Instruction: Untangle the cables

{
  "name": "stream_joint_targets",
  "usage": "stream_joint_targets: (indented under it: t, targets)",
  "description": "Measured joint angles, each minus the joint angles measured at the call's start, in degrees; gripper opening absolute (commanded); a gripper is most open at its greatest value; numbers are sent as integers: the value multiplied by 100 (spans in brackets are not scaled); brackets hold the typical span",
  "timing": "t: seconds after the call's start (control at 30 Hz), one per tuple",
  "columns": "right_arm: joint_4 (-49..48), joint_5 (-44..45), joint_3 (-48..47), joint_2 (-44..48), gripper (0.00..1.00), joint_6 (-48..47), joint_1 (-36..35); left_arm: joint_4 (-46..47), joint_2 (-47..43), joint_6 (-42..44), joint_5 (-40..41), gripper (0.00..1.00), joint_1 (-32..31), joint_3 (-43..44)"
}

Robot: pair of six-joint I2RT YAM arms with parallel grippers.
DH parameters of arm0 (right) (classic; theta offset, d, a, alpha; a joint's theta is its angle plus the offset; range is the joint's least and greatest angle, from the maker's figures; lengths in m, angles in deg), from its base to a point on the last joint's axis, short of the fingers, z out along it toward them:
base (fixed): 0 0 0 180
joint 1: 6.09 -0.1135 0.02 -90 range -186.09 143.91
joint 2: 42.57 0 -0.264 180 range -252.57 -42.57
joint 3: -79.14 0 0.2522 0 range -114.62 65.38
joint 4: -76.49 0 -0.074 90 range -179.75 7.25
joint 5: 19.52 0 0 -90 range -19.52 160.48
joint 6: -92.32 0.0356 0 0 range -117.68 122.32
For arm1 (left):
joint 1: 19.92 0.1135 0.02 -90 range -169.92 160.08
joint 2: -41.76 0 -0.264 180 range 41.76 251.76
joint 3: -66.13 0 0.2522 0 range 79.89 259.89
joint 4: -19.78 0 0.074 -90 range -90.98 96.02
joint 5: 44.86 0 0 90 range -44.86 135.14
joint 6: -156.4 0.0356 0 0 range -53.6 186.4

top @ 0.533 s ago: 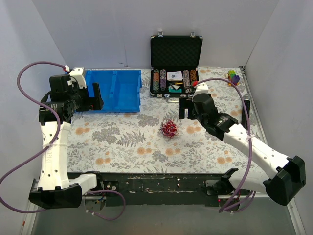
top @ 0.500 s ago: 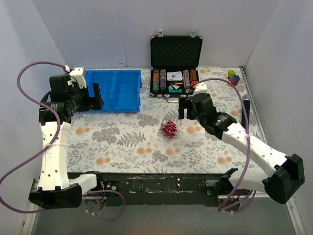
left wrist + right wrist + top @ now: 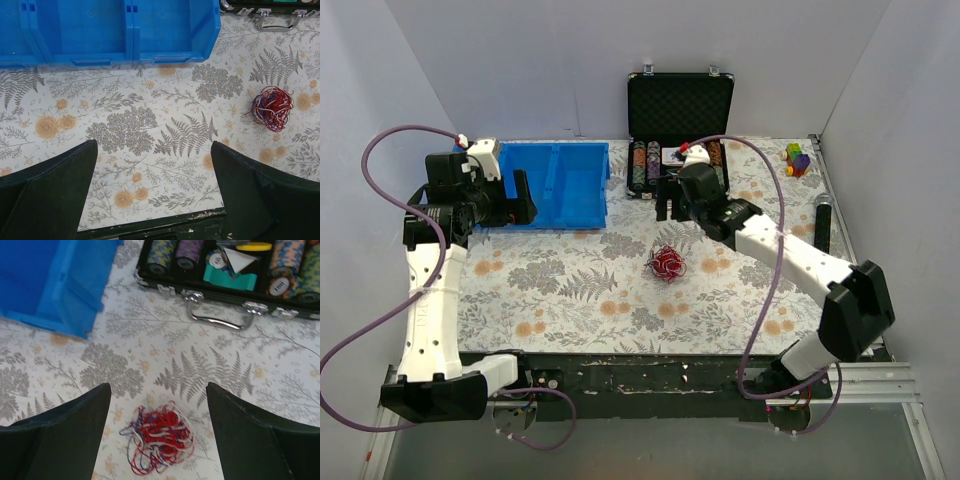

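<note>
Swinging in from the frame's right side, the right gripper [image 3: 668, 212] now hangs well above the table near the tangled cables [image 3: 666, 263] at centre, fingers spread. The left gripper [image 3: 522, 198], also spread, waits upper left. A grab looks near.

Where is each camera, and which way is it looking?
Top camera: high behind the arms, looking down at the flowered table; shows both white arms, the left tool and the right tool.
Left wrist camera: on the left arm, looking down across the table; its two dark fingers frame the view.
Right wrist camera: on the right arm, looking down; its fingers show.
Shared: all see the small red, white and dark cable tangle and the blue plastic bin.
</note>
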Motion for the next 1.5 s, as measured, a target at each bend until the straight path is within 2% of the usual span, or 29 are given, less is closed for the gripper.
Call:
stream_joint_targets:
  t: [0.37,0.63,0.7,0.8,1.0,1.2,1.27,1.37,1.5]
  targets:
    - [-157,142,-3156,-3165,87,109,-713,-57,17,0,11,98,0,-144]
    - [-175,186,-4352,-4360,87,107,-769,-205,-142,120,153,98,0,-378]
    - [-195,212,-4686,-4612,84,101,-769,-238,-186,160,190,98,0,-385]
    - [-254,260,-4975,-4846,72,96,-776,-293,-258,210,243,98,0,-385]
    - [-345,328,-5010,-5073,50,105,-813,-319,-363,306,341,98,0,-387]
    - [-487,601,-4721,-5134,12,149,-863,-317,-380,328,358,98,0,-389]
    - [-634,929,-4387,-4953,4,229,-863,-310,-380,326,356,98,0,-389]
    - [-848,1003,-3469,-4371,3,-22,-815,-293,-387,323,332,98,0,-411]
    - [-1237,1084,-1762,-3257,1,42,-1036,-262,-466,326,319,98,0,-568]
